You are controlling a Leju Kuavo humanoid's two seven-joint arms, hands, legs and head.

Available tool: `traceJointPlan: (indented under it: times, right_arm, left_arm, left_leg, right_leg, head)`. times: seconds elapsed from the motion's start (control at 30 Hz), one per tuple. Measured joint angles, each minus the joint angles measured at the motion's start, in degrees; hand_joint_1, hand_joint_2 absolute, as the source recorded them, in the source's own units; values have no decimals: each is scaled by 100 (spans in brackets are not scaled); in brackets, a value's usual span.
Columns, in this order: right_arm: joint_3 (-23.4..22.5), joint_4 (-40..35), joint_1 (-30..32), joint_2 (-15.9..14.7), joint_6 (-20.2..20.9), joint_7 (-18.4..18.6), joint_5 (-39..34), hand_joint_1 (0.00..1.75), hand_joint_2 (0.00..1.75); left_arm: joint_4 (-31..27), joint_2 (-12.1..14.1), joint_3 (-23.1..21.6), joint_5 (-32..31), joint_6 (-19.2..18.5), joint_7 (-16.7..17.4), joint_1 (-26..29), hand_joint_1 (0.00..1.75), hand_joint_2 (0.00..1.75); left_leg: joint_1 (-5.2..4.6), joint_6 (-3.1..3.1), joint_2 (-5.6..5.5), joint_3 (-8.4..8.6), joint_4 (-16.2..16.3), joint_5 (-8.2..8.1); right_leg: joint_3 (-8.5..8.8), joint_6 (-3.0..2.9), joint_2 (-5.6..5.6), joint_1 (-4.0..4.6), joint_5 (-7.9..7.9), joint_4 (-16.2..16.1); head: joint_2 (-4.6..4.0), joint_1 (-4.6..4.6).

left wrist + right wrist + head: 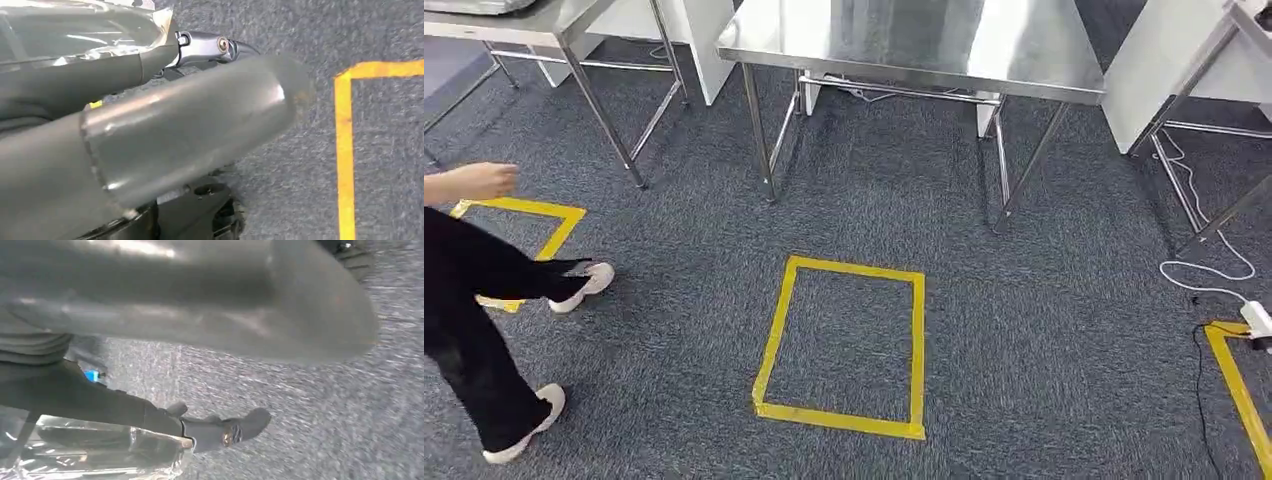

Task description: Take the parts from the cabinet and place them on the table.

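Steel table [914, 45] is being viewed from above, standing on grey carpet [1024, 330]. Yellow tape square [844, 345] is being shown on carpet, just in front of table. Person in dark trousers [469, 300] is being seen well left of table, near second tape outline [524, 215]. Left hand [165, 135] and right hand [200, 305] are being held over carpet; each is open and empty.

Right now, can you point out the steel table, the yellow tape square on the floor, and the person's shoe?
Steel table [984, 45], head view, on its bare top.
Yellow tape square [774, 335], head view, on its left strip.
Person's shoe [589, 280], head view, on the forward white shoe.
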Motion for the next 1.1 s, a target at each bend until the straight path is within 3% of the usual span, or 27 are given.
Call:
traceJointPlan:
  times: [0.03, 0.07, 0.1, 0.13, 0.17, 0.2, 0.23, 0.33, 0.37, 0.4, 0.43, 0.47, 0.5, 0.53, 0.57, 0.6, 0.67, 0.7, 0.73, 0.77, 0.8, 0.83, 0.93, 1.0, 1.1]
  right_arm:
    - [9, -2, 2, 0, 9, -7, 17, 0, 0]
    - [13, -2, 3, -2, 11, -4, 28, 0, 0]
    - [15, -2, 1, -7, 13, -4, 33, 0, 0]
    - [22, -2, -5, -11, 13, -6, 33, 0, 0]
    - [30, 0, -19, -11, 13, -4, 33, 0, 0]
    - [42, -2, -41, -11, 22, -2, 33, 0, 0]
    - [44, -2, -43, -11, 22, 2, 33, 0, 0]
    - [46, 0, -19, 9, 61, 44, 26, 0, 0]
    - [46, 2, -15, 22, 77, 55, -2, 0, 0]
    - [46, 2, -19, 37, 90, 70, -22, 0, 0]
    - [46, 2, -19, 37, 92, 74, -33, 0, 0]
    - [46, 2, -16, 48, 94, 81, -42, 0, 0]
    - [46, 2, -11, 59, 96, 88, -48, 0, 0]
    - [46, 2, 0, 72, 100, 90, -57, 0, 0]
    - [44, 2, 11, 76, 98, 90, -57, 0, 0]
    - [44, 2, 20, 92, 98, 90, -59, 0, 0]
    - [44, 4, 10, 103, 111, 92, -55, 0, 0]
    - [46, 4, 3, 101, 127, 90, -35, 0, 0]
    - [50, 4, 1, 103, 137, 90, -11, 0, 0]
    - [59, 4, -7, 105, 177, 90, 15, 0, 0]
    - [74, 4, -14, 103, 231, 90, 39, 0, 0]
    - [92, 4, -11, 101, 265, 90, 50, 0, 0]
    - [133, 4, -8, 116, 315, 90, 100, 0, 0]
    - [151, 7, -10, 138, 335, 90, 116, 0, 0]
    - [170, 7, -8, 155, 365, 90, 140, 0, 0]
  left_arm:
    - [0, 0, 0, 7, 15, -2, 3, 0, 0]
    - [0, 0, 0, 9, 22, -9, 4, 0, 0]
    - [-2, 0, 0, 11, 24, -15, 6, 0, 0]
    - [0, -7, 0, 11, 26, -17, 6, 0, 0]
    - [0, -9, 0, 11, 29, -22, 4, 0, 0]
    - [-2, -9, 0, 13, 33, -26, 7, 0, 0]
    - [-2, -15, 0, 20, 33, -24, 8, 0, 0]
    - [0, -9, -2, 18, 48, -39, 12, 0, 0]
    - [0, 7, -2, 0, 14, -59, 18, 0, 0]
    - [0, 35, -2, -31, -50, -90, 31, 0, 0]
    - [0, 42, -7, -52, -98, -107, 41, 0, 0]
    - [0, 61, -9, -57, -124, -116, 43, 0, 0]
    - [0, 74, -9, -57, -135, -118, 46, 0, 0]
    - [0, 92, -13, -57, -146, -120, 54, 0, 0]
    - [0, 103, -22, -57, -146, -120, 60, 0, 0]
    - [0, 125, -35, -57, -146, -127, 66, 0, 0]
    - [0, 144, -44, -61, -157, -144, 60, 0, 0]
    - [0, 142, -50, -65, -164, -149, 52, 0, 0]
    - [0, 144, -57, -68, -170, -153, 56, 0, 0]
    - [0, 144, -63, -68, -179, -157, 57, 0, 0]
    - [0, 146, -70, -68, -184, -162, 58, 0, 0]
    - [0, 146, -77, -68, -186, -171, 56, 0, 0]
    - [0, 149, -83, -68, -201, -188, 56, 0, 0]
    - [0, 153, -85, -68, -208, -192, 55, 0, 0]
    - [0, 164, -85, -68, -210, -199, 55, 0, 0]
  left_leg:
    - [0, -11, 8, -98, 5, 73]
    - [0, -21, 14, -180, 7, 132]
    - [3, -40, 16, -268, 10, 204]
    - [5, -68, 16, -302, 13, 275]
    - [5, -99, 14, -351, 19, 348]
    - [-27, -144, 12, -397, 32, 399]
    - [-25, -176, 23, -388, 18, 472]
    - [5, -240, 26, -390, -4, 565]
    - [40, -277, 7, -431, 74, 445]
    - [45, -294, 1, -511, 321, 93]
    - [44, -310, -6, -633, 727, -278]
    - [47, -331, -13, -773, 1211, -562]
    - [50, -351, -12, -880, 1617, -709]
    - [55, -367, -12, -890, 1836, -710]
    - [64, -371, -11, -758, 1757, -610]
    - [77, -375, -11, -507, 1444, -463]
    - [125, -400, -9, 186, 432, -186]
    - [120, -415, -30, 387, 143, -254]
    - [99, -376, -66, 309, 192, -238]
    - [99, -350, -67, 303, 134, -283]
    - [105, -314, -73, 287, 116, -268]
    - [78, -297, -70, 262, 117, -258]
    - [15, -240, -69, 239, 120, -241]
    - [-23, -196, -69, 213, 130, -221]
    - [-63, -146, -69, 172, 134, -196]
  right_leg:
    - [41, 68, 0, -7, 38, 186]
    - [168, 142, 0, -20, 170, 141]
    - [430, 226, 0, -32, 375, -125]
    - [778, 267, -1, -39, 509, -566]
    - [1190, 236, -1, -54, 502, -1135]
    - [1612, 163, 0, -8, 332, -1764]
    - [1550, 112, 27, 37, 303, -1854]
    - [1491, 9, 19, -29, 368, -1842]
    - [1479, -57, -8, -79, 414, -1843]
    - [1437, -150, -17, -61, 470, -1842]
    - [1388, -198, -19, -55, 517, -1839]
    - [1336, -207, -22, -50, 561, -1836]
    - [1281, -202, -26, -44, 596, -1832]
    - [1238, -188, -29, -43, 628, -1829]
    - [1205, -157, -30, -47, 648, -1826]
    - [1186, -139, -29, -57, 660, -1815]
    - [1197, -118, -27, -73, 664, -1743]
    - [1042, -83, -26, -17, 642, -1672]
    - [1038, -58, -18, -21, 644, -1630]
    - [1022, -20, -22, 30, 645, -1611]
    - [998, -20, -17, 40, 620, -1592]
    - [972, -75, -16, 47, 631, -1598]
    - [947, -105, -10, 33, 670, -1618]
    - [935, -24, -10, 7, 730, -1652]
    - [900, 48, -9, -30, 773, -1668]
  head:
    - [0, 4]
    - [0, 4]
    - [0, 9]
    - [0, 4]
    - [0, 9]
    - [0, 11]
    - [0, -14]
    - [0, -50]
    - [0, -57]
    - [0, -48]
    - [0, -70]
    - [0, -59]
    - [0, -61]
    - [0, -63]
    - [0, -61]
    - [0, -65]
    - [0, -63]
    - [0, -66]
    - [0, -58]
    - [0, -57]
    - [0, -55]
    - [0, -48]
    - [0, -37]
    - [0, -35]
    - [0, -33]
